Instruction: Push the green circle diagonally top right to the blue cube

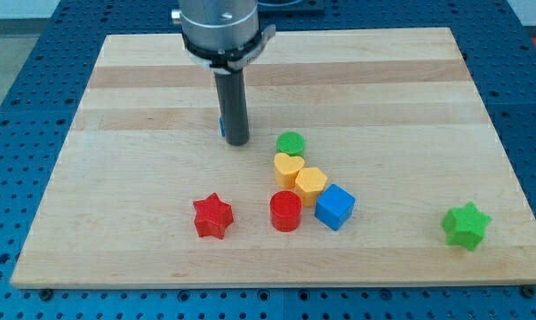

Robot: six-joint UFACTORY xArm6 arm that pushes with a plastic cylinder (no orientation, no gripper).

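Note:
The green circle (pixel 291 143) lies near the board's middle, touching the top of a yellow heart (pixel 288 167). The blue cube (pixel 335 206) sits below and to the right of it, beside a yellow hexagon (pixel 310 182). My tip (pixel 237 141) rests on the board to the left of the green circle, a short gap apart from it. A small blue block (pixel 222 126) peeks out from behind the rod's left side, mostly hidden.
A red cylinder (pixel 285 212) stands left of the blue cube. A red star (pixel 213 216) lies further left. A green star (pixel 466 225) sits near the board's (pixel 143 89) lower right edge.

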